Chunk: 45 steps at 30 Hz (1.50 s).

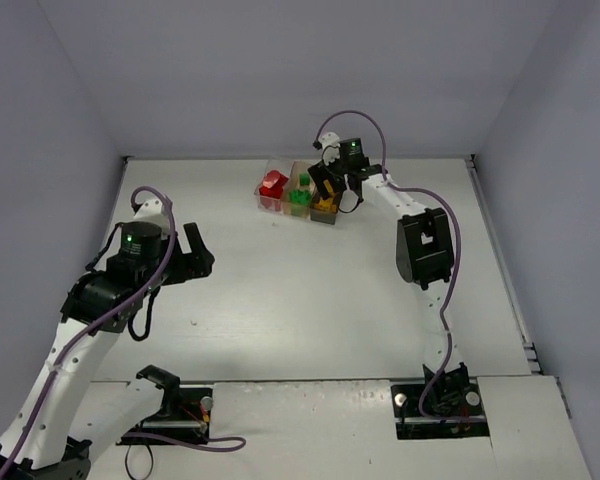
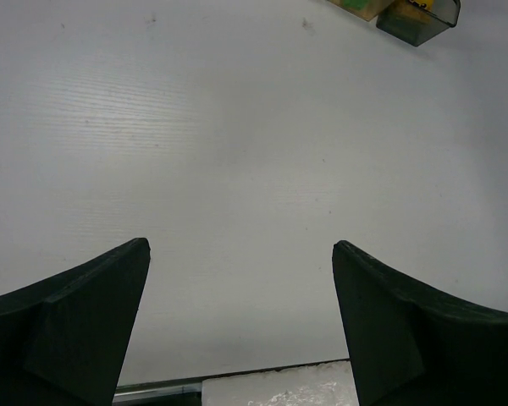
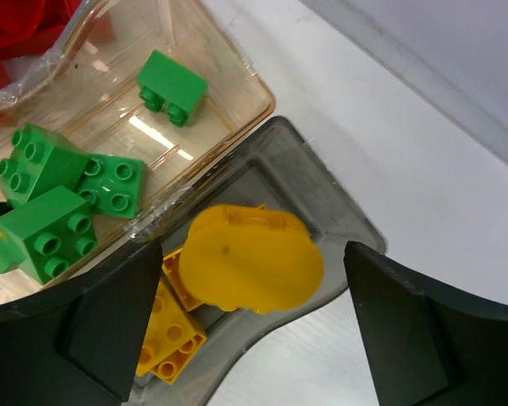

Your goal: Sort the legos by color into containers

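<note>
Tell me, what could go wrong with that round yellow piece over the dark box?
1. The yellow piece looks perched high on the yellow bricks, near the dark grey box's rim. It might tip out onto the table.
2. The right arm's jaws stand open on either side of it, low by the box. Pulling away carelessly could nudge that box or the orange box beside it.

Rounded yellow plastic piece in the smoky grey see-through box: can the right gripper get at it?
Probably yes. The right gripper hangs open directly over the rounded yellow plastic piece, a finger on each side, nothing between. The smoky grey see-through box has no lid, though its walls are close.
</note>
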{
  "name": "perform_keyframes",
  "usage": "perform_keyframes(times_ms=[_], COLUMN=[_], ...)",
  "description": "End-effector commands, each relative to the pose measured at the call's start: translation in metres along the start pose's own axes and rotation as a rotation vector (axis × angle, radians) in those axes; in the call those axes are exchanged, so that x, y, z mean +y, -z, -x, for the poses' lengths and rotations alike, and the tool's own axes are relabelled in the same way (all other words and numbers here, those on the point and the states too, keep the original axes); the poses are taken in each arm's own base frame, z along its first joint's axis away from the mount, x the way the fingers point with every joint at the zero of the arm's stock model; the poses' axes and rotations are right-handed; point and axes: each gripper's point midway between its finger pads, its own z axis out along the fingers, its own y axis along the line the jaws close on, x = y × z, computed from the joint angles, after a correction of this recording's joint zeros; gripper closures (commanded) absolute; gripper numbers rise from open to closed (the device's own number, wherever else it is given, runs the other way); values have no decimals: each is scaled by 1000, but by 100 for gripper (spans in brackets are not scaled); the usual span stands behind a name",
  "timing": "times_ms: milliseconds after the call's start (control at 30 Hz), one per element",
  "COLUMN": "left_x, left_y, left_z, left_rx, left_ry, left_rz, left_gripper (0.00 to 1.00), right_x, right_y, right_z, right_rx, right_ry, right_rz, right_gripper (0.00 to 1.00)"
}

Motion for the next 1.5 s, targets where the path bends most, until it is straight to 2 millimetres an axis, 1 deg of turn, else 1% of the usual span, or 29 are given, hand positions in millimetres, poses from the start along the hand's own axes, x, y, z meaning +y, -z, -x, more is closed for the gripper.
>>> perform_keyframes(times_ms=[0, 33, 67, 133, 167, 200, 233, 300, 333, 367, 400, 433, 467, 500, 533, 567, 600, 633, 700, 733, 800, 833, 900, 933, 1000, 1033, 1133, 1267, 1467], left_x=[6, 6, 7, 7, 7, 9, 8, 10, 11, 13, 16, 18, 20, 22, 24, 25, 28, 30, 34, 37, 38, 39, 43, 46, 56, 60, 70, 79, 79], left_y=[3, 5, 5, 8, 8, 9, 10, 12, 14, 16, 17, 20, 23, 24, 27, 31, 34, 37, 41, 44, 47, 53, 57, 63, 67, 70, 76, 83, 85], left_z=[4, 5, 7, 11, 12, 13, 16, 17, 19, 20, 22, 23, 25, 25, 26, 28, 29, 30, 31, 33, 36, 38, 42, 43, 43, 42, 37, 32, 28], left_rx=[-17, -22, -26, -35, -37, -42, -50, -59, -65, -75, -84, -95, -106, -113, -124, -139, -150, -159, -170, -186, -220, -252, -292, -318, -337, -342, -337, -338, -330], left_ry=[24, 19, 14, 7, -4, -7, -12, -22, -24, -25, -26, -26, -23, -23, -24, -25, -26, -38, -40, -38, -33, -31, -22, -22, -19, -19, -33, -26, -9], left_rz=[36, 33, 41, 45, 46, 54, 54, 58, 65, 71, 87, 93, 100, 112, 115, 117, 128, 135, 154, 165, 157, 149, 160, 166, 211, 226, 267, 299, 293], left_gripper=[18, 18, 18, 18, 17, 17, 17, 17, 17, 14, 14, 14, 14, 14, 13, 13, 13, 13, 12, 12, 12, 11, 11, 11, 11, 11, 10, 10, 10], right_x=[-31, -30, -32, -34, -36, -37, -43, -40, -43, -45, -42, -42, -39, -39, -40, -40, -35, -34, -29, -20, -13, -9, -8, -9, -10, -10, -6, 4, 18], right_y=[40, 45, 58, 75, 95, 105, 134, 154, 188, 203, 205, 241, 244, 256, 293, 306, 306, 341, 364, 381, 398, 414, 428, 444, 459, 474, 487, 484, 481], right_z=[82, 87, 97, 107, 117, 120, 136, 129, 143, 141, 120, 129, 105, 97, 102, 94, 67, 71, 59, 41, 26, 18, 4, -4, -14, -15, -24, -36, -41], right_rx=[-199, -211, -233, -256, -279, -288, -329, -322, -371, -378, -339, -390, -353, -353, -411, -418, -371, -434, -467, -462, -475, -498, -496, -527, -548, -584, -596, -564, -567], right_ry=[8, 1, -1, -28, -37, -48, -69, -91, -111, -128, -150, -182, -205, -228, -249, -284, -304, -320, -345, -350, -399, -399, -409, -415, -427, -429, -425, -413, -437], right_rz=[-92, -88, -94, -112, -125, -137, -167, -179, -201, -226, -233, -251, -256, -269, -297, -319, -328, -351, -368, -368, -368, -375, -411, -448, -487, -503, -512, -474, -406], right_gripper=[14, 10, 4, 0, 0, 0, 0, 0, 0, 0, 0, 0, 0, 0, 0, 0, 0, 0, 0, 0, 0, 0, 0, 0, 0, 0, 0, 0, 0])
